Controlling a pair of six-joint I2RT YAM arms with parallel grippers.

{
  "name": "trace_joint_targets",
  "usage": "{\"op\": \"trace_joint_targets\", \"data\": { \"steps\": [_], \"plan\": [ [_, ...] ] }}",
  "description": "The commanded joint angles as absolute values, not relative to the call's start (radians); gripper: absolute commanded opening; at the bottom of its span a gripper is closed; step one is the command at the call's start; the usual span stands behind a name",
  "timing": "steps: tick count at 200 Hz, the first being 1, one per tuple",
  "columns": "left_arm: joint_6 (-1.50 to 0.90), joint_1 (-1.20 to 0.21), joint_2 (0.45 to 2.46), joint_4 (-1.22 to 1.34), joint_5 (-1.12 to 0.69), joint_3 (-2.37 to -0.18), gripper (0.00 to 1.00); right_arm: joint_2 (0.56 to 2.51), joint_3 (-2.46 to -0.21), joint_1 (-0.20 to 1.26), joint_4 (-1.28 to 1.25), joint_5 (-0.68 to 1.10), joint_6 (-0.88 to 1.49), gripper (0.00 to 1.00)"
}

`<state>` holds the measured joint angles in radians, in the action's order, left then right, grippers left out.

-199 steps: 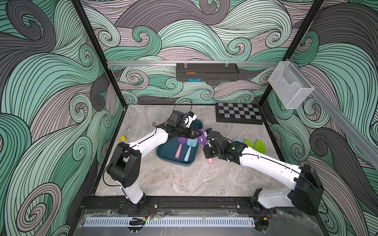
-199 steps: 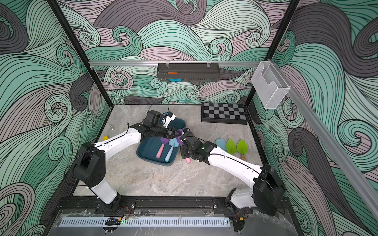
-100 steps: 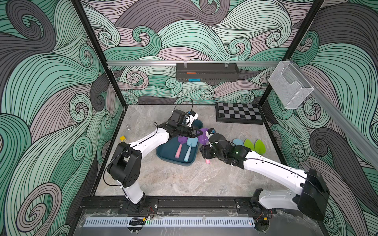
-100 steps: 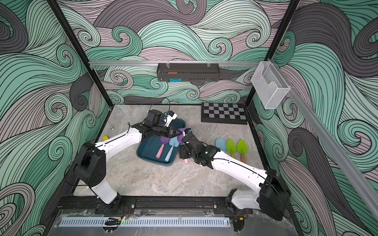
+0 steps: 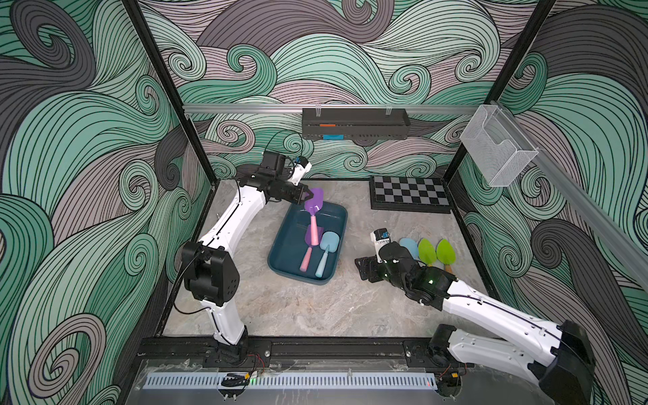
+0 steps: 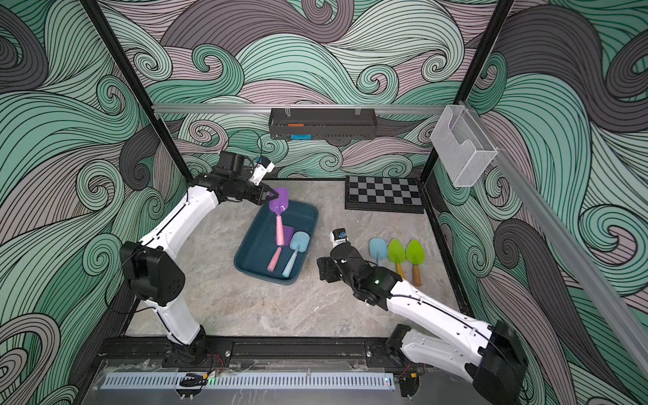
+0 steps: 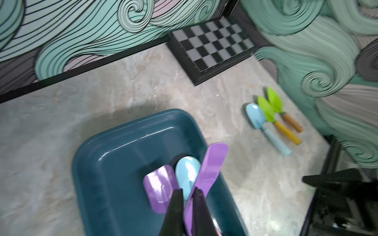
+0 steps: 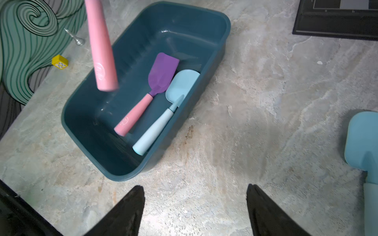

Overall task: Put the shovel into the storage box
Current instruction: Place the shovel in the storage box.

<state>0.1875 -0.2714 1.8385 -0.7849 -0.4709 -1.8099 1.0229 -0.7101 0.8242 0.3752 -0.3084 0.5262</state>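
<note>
Left jaws clamped on purple shovel (image 5: pixel 313 214) blade, handle hanging over box (image 5: pixel 291 245), not released. Two shovels (image 5: pixel 329 242) already inside. Right jaws wide, empty, beside box. Three shovels (image 5: pixel 427 249) left on counter (image 5: pixel 315 308).

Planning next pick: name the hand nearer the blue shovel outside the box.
Right. The right hand is beside the blue shovel; the left hand holds a purple shovel over the box's far end.
</note>
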Motion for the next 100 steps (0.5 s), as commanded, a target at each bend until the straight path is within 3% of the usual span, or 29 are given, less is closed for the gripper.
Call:
{"op": "trace_joint_targets", "data": {
  "steps": [1,38,100],
  "plan": [
    [0.394,-0.279,1.975,-1.035,-0.313,-1.919,0.00,1.019,-0.708,0.802,0.400,-0.306,0.518,0.82],
    [0.457,-0.277,2.138,-1.207,-0.227,-2.112,0.00,1.002,-0.696,0.790,0.414,-0.296,0.506,0.82],
    [0.440,-0.244,2.221,-1.173,-0.273,-2.092,0.00,0.964,-0.646,0.759,0.417,-0.277,0.525,0.82]
  ]
}}
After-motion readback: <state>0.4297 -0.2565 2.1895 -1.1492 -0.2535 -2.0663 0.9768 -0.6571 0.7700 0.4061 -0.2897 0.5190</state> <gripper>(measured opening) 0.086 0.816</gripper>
